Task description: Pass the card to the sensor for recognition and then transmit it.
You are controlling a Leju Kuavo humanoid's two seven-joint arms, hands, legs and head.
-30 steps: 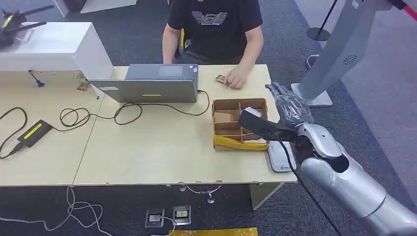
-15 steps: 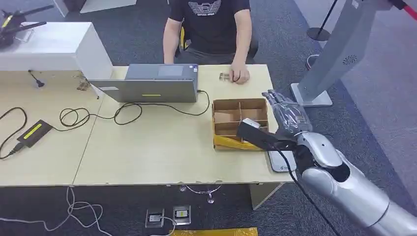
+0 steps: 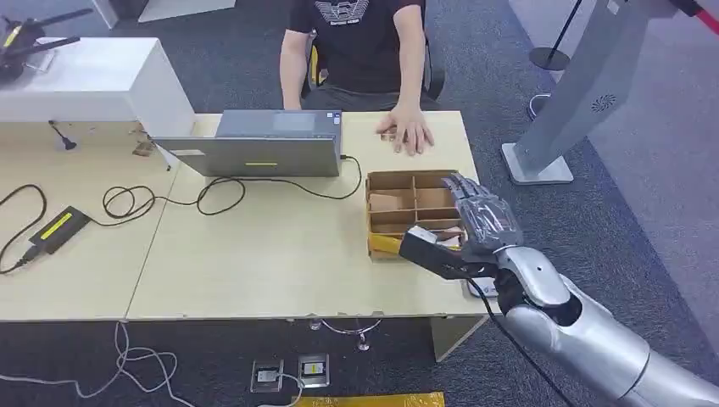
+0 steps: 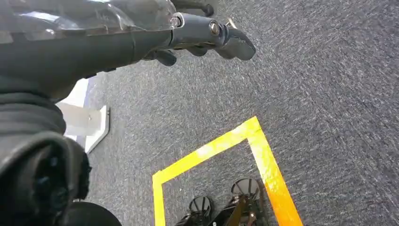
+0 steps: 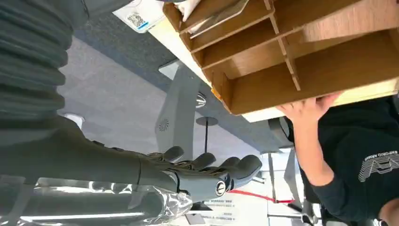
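Empty right robot hand (image 3: 483,216), fingers spread wide, above the box (image 3: 398,180).
The right wrist view shows a card (image 5: 219,19) lying inside it.

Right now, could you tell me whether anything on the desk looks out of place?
Nothing is spilled or damaged. The cables lie in loose loops beside the laptop, and the box sits squarely by the right hand.

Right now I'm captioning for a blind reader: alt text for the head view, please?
The robot's right hand hovers over a divided cardboard box on a wooden table. Across it, a seated person rests a hand beside a laptop.
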